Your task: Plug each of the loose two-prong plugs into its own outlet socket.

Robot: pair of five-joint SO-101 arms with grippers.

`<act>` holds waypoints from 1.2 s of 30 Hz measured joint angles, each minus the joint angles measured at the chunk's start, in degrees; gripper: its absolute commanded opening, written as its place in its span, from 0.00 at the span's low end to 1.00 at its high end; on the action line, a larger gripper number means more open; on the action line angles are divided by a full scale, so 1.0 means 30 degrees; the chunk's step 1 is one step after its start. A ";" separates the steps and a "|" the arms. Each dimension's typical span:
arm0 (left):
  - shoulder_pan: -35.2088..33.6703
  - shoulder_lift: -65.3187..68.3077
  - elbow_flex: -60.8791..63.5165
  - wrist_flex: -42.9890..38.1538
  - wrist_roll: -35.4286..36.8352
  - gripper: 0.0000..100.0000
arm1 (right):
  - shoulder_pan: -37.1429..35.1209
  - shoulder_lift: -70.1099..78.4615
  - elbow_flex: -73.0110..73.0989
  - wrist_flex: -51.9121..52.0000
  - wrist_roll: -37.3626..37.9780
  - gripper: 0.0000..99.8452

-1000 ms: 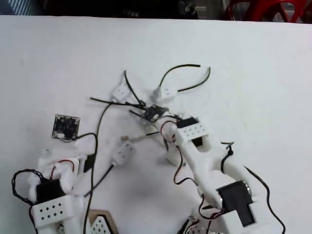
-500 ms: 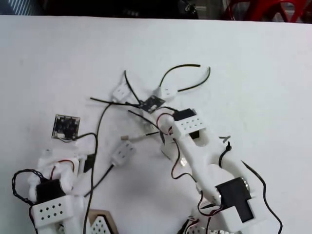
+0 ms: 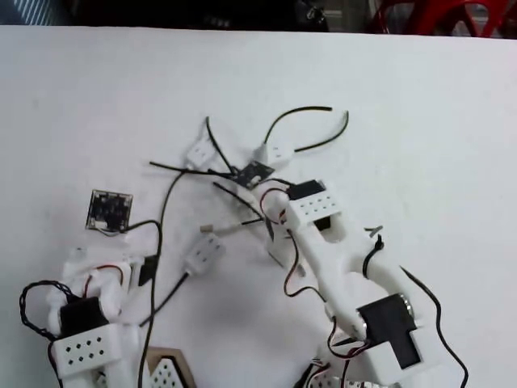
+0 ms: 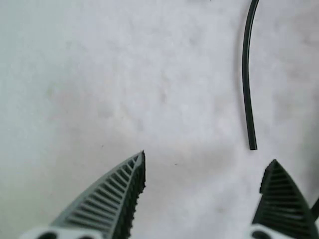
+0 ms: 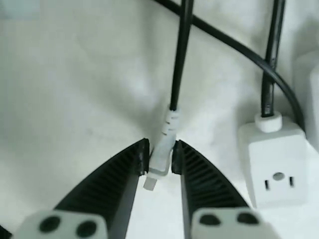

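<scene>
White and matte, the table [image 3: 420,121] carries both arms at its near edge. Nearest us, the left gripper [image 4: 207,158] hangs spread wide over bare tabletop, its ribbed dark fingers [image 4: 127,184] well apart. The cut end of a black cable [image 4: 247,74] lies just beyond one tip. The right gripper [image 5: 159,149] is pinched narrow on a small white plug [image 5: 164,137], a slim rectangular piece on a thin black lead [image 5: 179,59]. We cannot tell whether the plug touches the surface. Just beside it sits a white outlet socket [image 5: 273,172], a boxy moulded block showing two slots and a round hole. Farther out we see a small square circuit board [image 3: 109,210], dark and studded. Beyond it lie a second block [image 3: 199,153] and a third block [image 3: 275,151], both white, with a curved wire [image 3: 299,113] arching from the latter. Past the far edge the room is dark, with a red frame [image 3: 452,16].
</scene>
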 measured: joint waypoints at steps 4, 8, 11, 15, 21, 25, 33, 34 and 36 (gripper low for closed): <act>0.0000 0.0000 0.0000 0.0000 0.0000 0.36 | 0.0029 0.0000 0.0000 0.0000 0.0000 0.03; 0.0000 0.0000 0.0000 0.0000 0.0000 0.36 | 0.0440 0.0059 0.0000 0.0000 0.0000 0.03; 0.0000 0.0000 0.0000 0.0000 0.0000 0.36 | 0.0498 0.0469 -0.0059 0.0000 0.0000 0.03; 0.0000 0.0000 0.0000 0.0000 0.0000 0.36 | 0.0557 0.1289 -0.0440 0.0000 0.0000 0.02; 0.0000 0.0000 0.0000 0.0000 0.0000 0.36 | 0.0645 0.1846 -0.0938 0.0117 0.0000 0.02; 0.0000 0.0000 0.0000 0.0000 0.0000 0.36 | 0.0703 0.1905 -0.0938 0.0117 0.0000 0.02; 0.0000 0.0000 0.0000 0.0000 0.0000 0.36 | 0.0733 0.1846 -0.1495 0.1670 0.0000 0.02; 0.0000 0.0000 0.0000 0.0000 0.0000 0.36 | 0.0733 0.1612 -0.1729 0.2344 0.0000 0.02; 0.0000 0.0000 0.0000 0.0000 0.0000 0.36 | 0.0938 0.0586 -0.2374 0.3839 0.0000 0.02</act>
